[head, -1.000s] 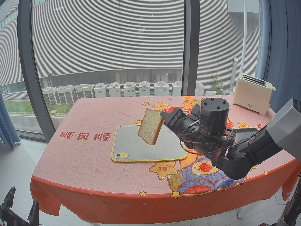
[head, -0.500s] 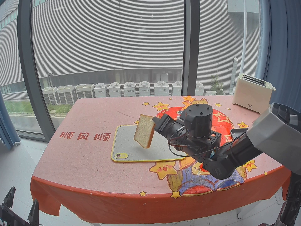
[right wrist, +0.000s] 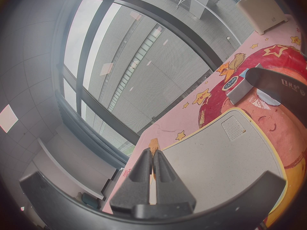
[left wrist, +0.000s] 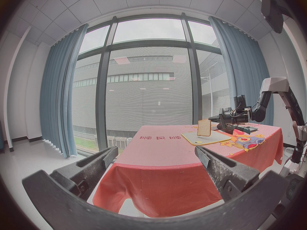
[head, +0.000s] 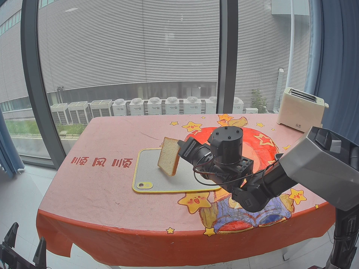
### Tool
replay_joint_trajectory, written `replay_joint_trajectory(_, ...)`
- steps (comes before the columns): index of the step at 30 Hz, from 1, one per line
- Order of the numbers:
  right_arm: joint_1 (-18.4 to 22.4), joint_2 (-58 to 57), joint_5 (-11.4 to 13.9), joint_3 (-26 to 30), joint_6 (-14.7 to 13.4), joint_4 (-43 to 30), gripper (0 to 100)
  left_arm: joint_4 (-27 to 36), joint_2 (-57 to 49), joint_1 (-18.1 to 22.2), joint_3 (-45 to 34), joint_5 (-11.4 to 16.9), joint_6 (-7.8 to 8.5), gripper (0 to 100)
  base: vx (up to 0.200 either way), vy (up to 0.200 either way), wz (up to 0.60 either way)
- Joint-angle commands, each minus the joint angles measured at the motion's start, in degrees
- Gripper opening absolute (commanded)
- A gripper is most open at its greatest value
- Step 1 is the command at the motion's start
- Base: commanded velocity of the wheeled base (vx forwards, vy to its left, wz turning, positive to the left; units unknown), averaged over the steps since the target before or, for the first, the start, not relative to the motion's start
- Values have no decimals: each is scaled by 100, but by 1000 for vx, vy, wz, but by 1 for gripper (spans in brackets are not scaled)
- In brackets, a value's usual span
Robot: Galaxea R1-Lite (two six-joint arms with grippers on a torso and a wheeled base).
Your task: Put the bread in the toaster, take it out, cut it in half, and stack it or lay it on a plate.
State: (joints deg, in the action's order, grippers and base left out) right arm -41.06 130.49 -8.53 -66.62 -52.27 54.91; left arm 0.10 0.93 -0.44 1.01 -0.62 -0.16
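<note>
one bread slice [head: 169, 161] tilted over one cutting board [head: 149, 174], pinched by right gripper [head: 179, 152]; one toaster [head: 301, 111] far right. left wrist view adds left gripper [left wrist: 155, 151], jaws spread, near left.

Three big red characters [head: 101, 162] are showing on the tablecloth [head: 93, 195], to the left of the right gripper [head: 179, 151]. A tiny mark [head: 298, 125], too small to read, is sitting on the toaster [head: 301, 109] beyond it.

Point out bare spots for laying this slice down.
The cutting board is bare left of the bread, out to its yellow rim; the tablecloth beyond is bare too. The board's right side is crowded by the right gripper and arm.
</note>
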Motion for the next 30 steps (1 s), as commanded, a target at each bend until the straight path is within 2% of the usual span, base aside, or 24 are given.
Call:
replay_joint_trajectory(1,-25,56,-8,18,-2,3,0,-1,-93,0,-101,1,-2,100,0,0,0)
replay_joint_trajectory(17,124,-41,-34,167,68,-15,0,-1,-93,0,-101,-8,-2,100,0,0,0)
replay_joint_trajectory(21,151,-173,-70,193,112,-455,0,-1,-93,0,-101,-8,-2,100,0,0,0)
replay_joint_trajectory(22,151,-173,-70,193,112,-455,100,-1,-93,0,-101,-8,-2,100,0,0,0)
replay_joint_trajectory(30,160,-639,-280,0,130,-1588,100,-1,-93,0,-101,1,-2,100,0,0,0)
